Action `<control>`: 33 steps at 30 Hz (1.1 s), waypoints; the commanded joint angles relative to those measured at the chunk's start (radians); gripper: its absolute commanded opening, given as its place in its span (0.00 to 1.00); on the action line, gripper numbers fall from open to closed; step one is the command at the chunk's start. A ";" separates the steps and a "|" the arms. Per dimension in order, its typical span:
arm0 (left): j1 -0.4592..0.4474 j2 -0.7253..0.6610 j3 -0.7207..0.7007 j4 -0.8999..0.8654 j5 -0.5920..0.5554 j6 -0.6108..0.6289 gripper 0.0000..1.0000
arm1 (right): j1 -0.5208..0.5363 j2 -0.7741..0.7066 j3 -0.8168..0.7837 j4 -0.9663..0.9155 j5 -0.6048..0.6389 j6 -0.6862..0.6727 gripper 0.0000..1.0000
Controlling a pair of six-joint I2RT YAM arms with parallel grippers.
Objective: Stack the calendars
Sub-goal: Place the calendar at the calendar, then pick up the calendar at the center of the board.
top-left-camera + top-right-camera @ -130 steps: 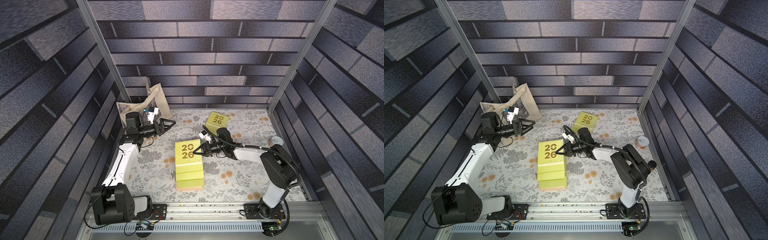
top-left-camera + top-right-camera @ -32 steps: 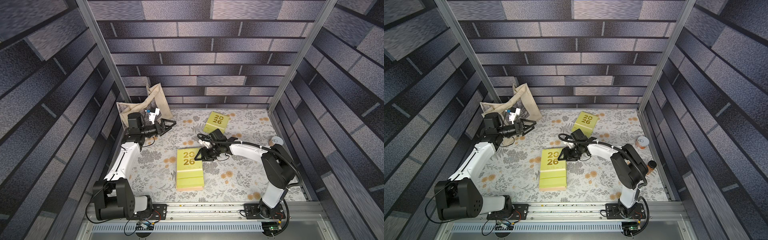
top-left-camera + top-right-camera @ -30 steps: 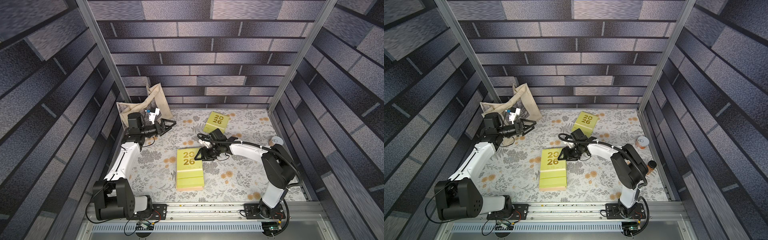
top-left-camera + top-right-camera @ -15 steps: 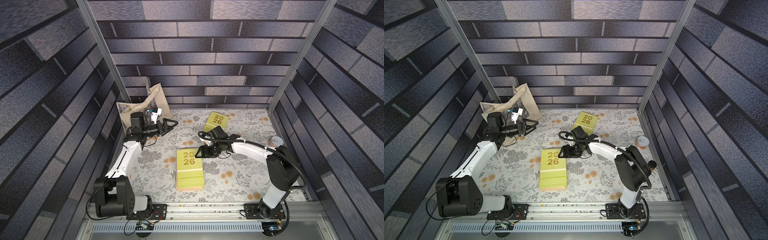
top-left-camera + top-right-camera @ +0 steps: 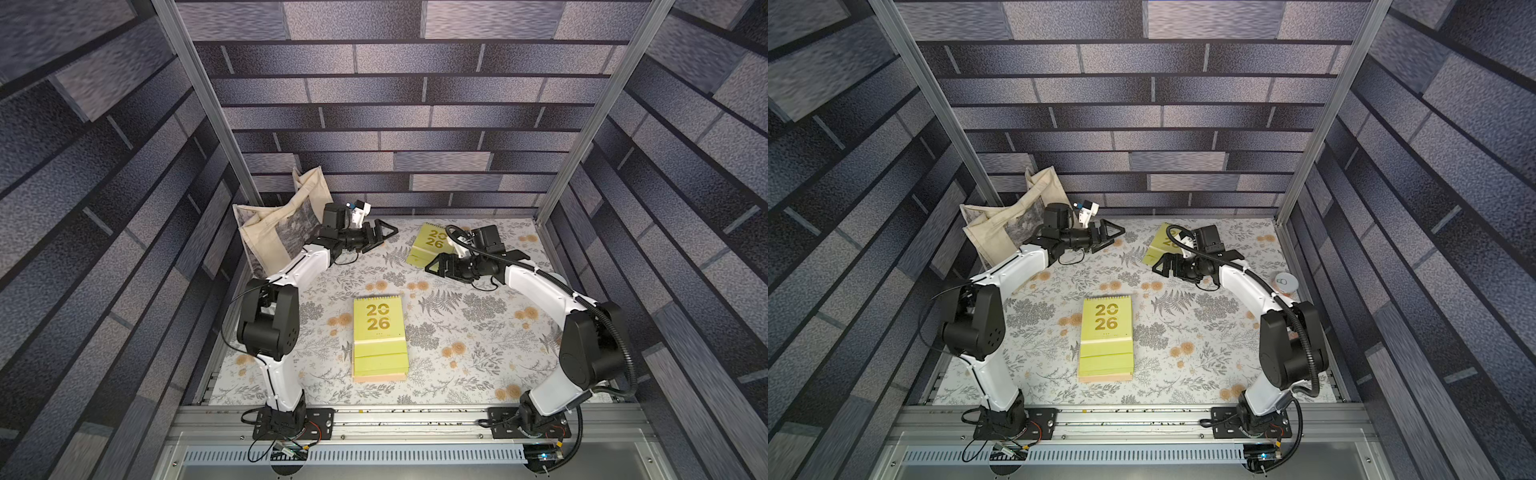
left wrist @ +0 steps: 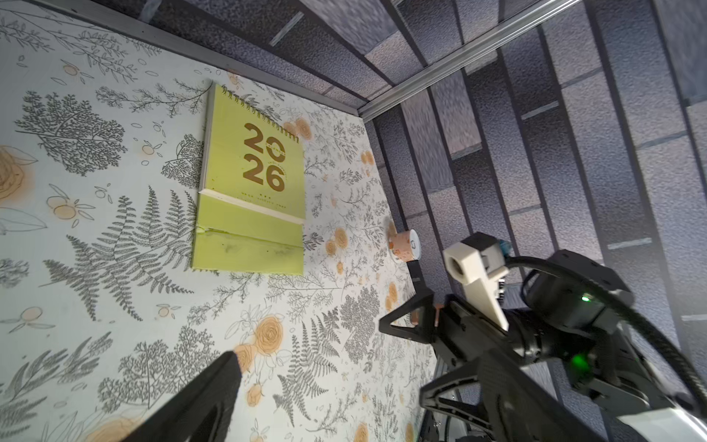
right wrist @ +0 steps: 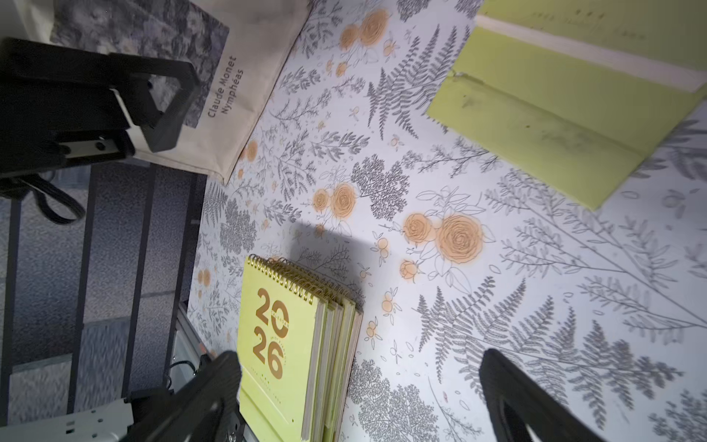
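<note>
Centered on the floral desk (image 5: 457,332), a flat stack of calendars (image 5: 379,332), lime-green on top, peach at bottom. Near the far edge, 1 lone green calendar (image 5: 428,245), just beside the right gripper (image 5: 432,267), spread wide, empty. Left gripper (image 5: 384,237) likewise spread, near the tote bag (image 5: 274,237).

I see a robot test booth. Printed brick panels (image 5: 415,83), aluminium posts (image 5: 206,95) and a floral tabletop (image 5: 457,332) frame it.

My right pincer (image 5: 435,266) has let go of the stack (image 5: 379,332), spread wide and pulled back up-frame beside the lone calendar (image 5: 428,247).
</note>
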 commanded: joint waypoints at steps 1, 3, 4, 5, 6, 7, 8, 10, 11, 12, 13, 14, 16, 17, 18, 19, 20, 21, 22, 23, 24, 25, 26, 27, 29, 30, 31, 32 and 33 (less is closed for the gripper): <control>-0.031 0.099 0.133 -0.005 -0.093 0.010 1.00 | -0.023 -0.034 0.033 -0.001 0.103 -0.042 1.00; -0.055 0.171 0.235 -0.070 -0.136 0.053 1.00 | -0.026 -0.034 0.049 -0.002 0.171 -0.072 1.00; -0.065 0.201 0.279 -0.100 -0.161 0.076 1.00 | -0.030 -0.028 0.056 -0.002 0.185 -0.080 1.00; -0.077 0.238 0.330 -0.133 -0.187 0.098 1.00 | -0.035 -0.016 0.068 -0.002 0.199 -0.083 1.00; -0.085 0.273 0.381 -0.165 -0.208 0.119 1.00 | -0.045 -0.002 0.074 0.004 0.197 -0.083 1.00; -0.092 0.306 0.429 -0.200 -0.224 0.134 1.00 | -0.054 0.012 0.079 0.012 0.193 -0.079 1.00; -0.098 0.343 0.480 -0.244 -0.248 0.150 1.00 | -0.063 0.031 0.086 0.022 0.187 -0.074 1.00; -0.107 0.406 0.589 -0.324 -0.294 0.186 1.00 | -0.079 0.071 0.103 0.032 0.183 -0.068 1.00; -0.110 0.439 0.652 -0.370 -0.320 0.211 1.00 | -0.086 0.092 0.111 0.041 0.188 -0.065 1.00; -0.115 0.474 0.719 -0.423 -0.351 0.235 1.00 | -0.093 0.115 0.119 0.052 0.191 -0.060 1.00; -0.117 0.506 0.775 -0.469 -0.372 0.253 1.00 | -0.101 0.136 0.127 0.062 0.191 -0.054 1.00; -0.120 0.548 0.863 -0.518 -0.386 0.276 1.00 | -0.109 0.163 0.139 0.069 0.194 -0.049 1.00; -0.120 0.649 1.047 -0.638 -0.404 0.297 1.00 | -0.123 0.213 0.168 0.077 0.194 -0.038 1.00; -0.119 0.711 1.163 -0.705 -0.404 0.307 1.00 | -0.130 0.240 0.185 0.080 0.194 -0.030 1.00; -0.117 0.771 1.272 -0.761 -0.401 0.314 1.00 | -0.137 0.266 0.202 0.086 0.195 -0.024 1.00; -0.117 0.823 1.355 -0.797 -0.403 0.315 1.00 | -0.143 0.288 0.216 0.092 0.191 -0.018 1.00; -0.115 0.866 1.417 -0.816 -0.397 0.312 1.00 | -0.149 0.315 0.237 0.096 0.188 -0.012 1.00; -0.110 0.890 1.439 -0.813 -0.389 0.302 1.00 | -0.154 0.339 0.257 0.096 0.190 -0.007 1.00; -0.108 0.896 1.432 -0.802 -0.385 0.294 1.00 | -0.157 0.361 0.274 0.098 0.193 -0.001 1.00; -0.107 0.898 1.414 -0.786 -0.383 0.288 1.00 | -0.161 0.384 0.290 0.104 0.195 0.005 1.00; -0.108 0.897 1.395 -0.771 -0.383 0.283 1.00 | -0.166 0.417 0.308 0.108 0.190 0.014 1.00; -0.108 0.894 1.370 -0.752 -0.380 0.279 1.00 | -0.167 0.448 0.328 0.110 0.185 0.021 1.00; -0.109 0.890 1.349 -0.737 -0.378 0.274 1.00 | -0.167 0.473 0.348 0.112 0.183 0.026 1.00; -0.113 0.889 1.337 -0.727 -0.379 0.272 1.00 | -0.168 0.492 0.362 0.114 0.185 0.031 0.99; -0.116 0.894 1.333 -0.719 -0.381 0.271 1.00 | -0.169 0.535 0.393 0.125 0.181 0.049 0.99; -0.116 0.897 1.332 -0.718 -0.382 0.268 1.00 | -0.168 0.552 0.406 0.127 0.175 0.055 0.99; -0.116 0.901 1.334 -0.716 -0.380 0.263 1.00 | -0.168 0.568 0.420 0.131 0.169 0.064 0.99; -0.116 0.904 1.332 -0.714 -0.374 0.259 1.00 | -0.169 0.581 0.429 0.134 0.164 0.072 0.98; -0.116 0.908 1.334 -0.712 -0.369 0.255 1.00 | -0.168 0.591 0.435 0.140 0.163 0.078 0.98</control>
